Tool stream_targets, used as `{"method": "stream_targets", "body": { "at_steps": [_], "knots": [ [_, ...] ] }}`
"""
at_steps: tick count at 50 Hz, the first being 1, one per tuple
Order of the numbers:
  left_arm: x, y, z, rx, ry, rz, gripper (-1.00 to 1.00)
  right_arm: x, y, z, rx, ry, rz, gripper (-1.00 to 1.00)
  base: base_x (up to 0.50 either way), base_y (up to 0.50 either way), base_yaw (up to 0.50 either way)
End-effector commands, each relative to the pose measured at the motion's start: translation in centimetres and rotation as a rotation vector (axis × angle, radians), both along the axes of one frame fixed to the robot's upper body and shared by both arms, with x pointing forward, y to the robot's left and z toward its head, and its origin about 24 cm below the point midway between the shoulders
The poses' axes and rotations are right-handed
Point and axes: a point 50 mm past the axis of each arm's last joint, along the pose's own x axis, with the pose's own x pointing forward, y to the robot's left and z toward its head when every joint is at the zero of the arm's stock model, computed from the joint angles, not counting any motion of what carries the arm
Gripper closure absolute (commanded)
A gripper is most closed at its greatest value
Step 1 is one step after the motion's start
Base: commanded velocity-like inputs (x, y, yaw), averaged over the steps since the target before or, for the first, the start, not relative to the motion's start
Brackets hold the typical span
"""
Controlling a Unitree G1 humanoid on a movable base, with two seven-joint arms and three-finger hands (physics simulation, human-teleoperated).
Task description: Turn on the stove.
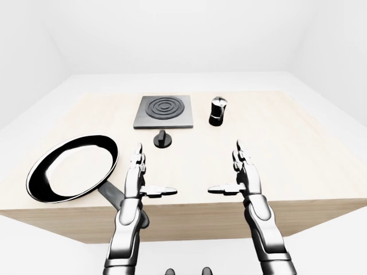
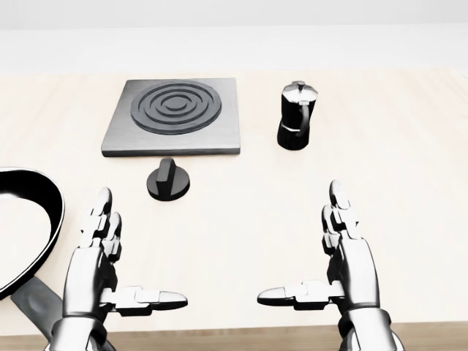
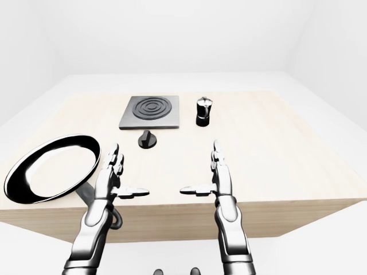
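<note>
Two hands raised over the near edge of the table (image 2: 409,219), palms turned inward, thumbs pointing at each other: left hand (image 2: 99,259) and right hand (image 2: 347,259) both spread wide, fingers straight, nothing held, nothing touched. Probably a neutral ready pose, kept low and apart so the view to the controls remains clear. One stove (image 2: 174,117), a flat dark plate with ring burner, lying toward the top of the head view, left of centre. One knob (image 2: 168,180) just below the stove's lower edge, apart from it, ridge pointing roughly upward in the view; likely set there as the stove's control, within easy reach of either hand. Slightly nearer the left hand, so likely that hand's job: reach upward in the view, pinch the ridge, twist. One moka pot (image 2: 296,115) standing upright to the right of the stove, well apart from the knob, out of the way of a reach. One pan (image 1: 71,167) at the left, black rim, pale inside, handle running toward the table's near edge beside the left forearm; some risk of nudging it on the way up. Task not yet begun, knob untouched.
</note>
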Motion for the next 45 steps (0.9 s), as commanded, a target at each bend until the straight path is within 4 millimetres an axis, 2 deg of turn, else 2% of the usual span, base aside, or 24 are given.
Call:
{"method": "stream_targets", "body": {
  "at_steps": [1, 5, 20, 45],
  "knots": [
    [-0.03, 0.87, -0.10, 0.025, -0.010, 0.012, -1.00, -0.17, -0.65, 0.46, 0.005, -0.030, -0.001, -1.00, 0.00, 0.00, 0.00],
    [-0.31, 0.69, 0.64, 0.023, -0.016, 0.011, -1.00, -0.22, -0.63, 0.34, 0.010, -0.023, 0.001, -1.00, 0.00, 0.00, 0.00],
    [-0.35, 0.80, 0.18, 0.017, -0.015, 0.006, -1.00, -0.34, -0.43, 0.28, 0.001, -0.028, 0.010, -1.00, 0.01, 0.00, 0.00],
    [-0.33, 0.63, 0.51, 0.006, -0.011, -0.010, -1.00, -0.28, -0.44, 0.15, 0.001, -0.022, 0.011, -1.00, 0.34, 0.00, 0.00]
  ]
}}
